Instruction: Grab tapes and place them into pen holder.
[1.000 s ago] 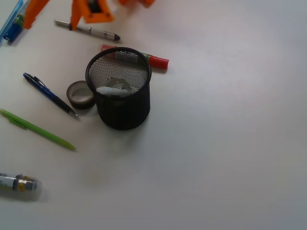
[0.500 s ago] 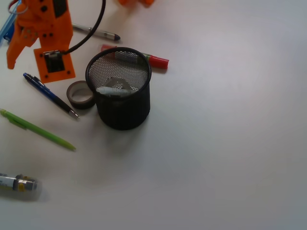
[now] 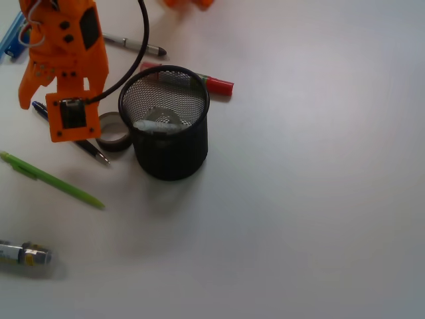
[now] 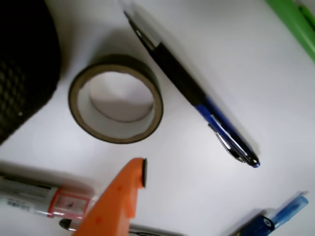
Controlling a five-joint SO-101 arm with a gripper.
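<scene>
The black mesh pen holder (image 3: 166, 126) is being used as the landmark. A whitish tape roll (image 3: 157, 122) is lying inside it, below the rim. The grey-brown tape roll (image 3: 114, 131) is lying flat on the white table (image 3: 305, 199), right at the holder's left side, very close to its wall. In the wrist view this roll (image 4: 115, 98) is seen with a thin strip of table between it and the holder (image 4: 24, 64).

The orange gripper (image 3: 56, 100) is being held above the table, left of the holder and partly over the roll's left edge. Only one orange finger (image 4: 123, 194) is shown in the wrist view, so whether the gripper is spread or pressed together cannot be told. Nothing is being pinched.

A blue pen (image 4: 197, 96) is lying just beside the roll, on the side away from the holder. A green pen (image 3: 53, 181) is lying farther left. A red marker (image 3: 212, 84) is lying behind the holder. To the holder's right and front, wide bare table is being left.
</scene>
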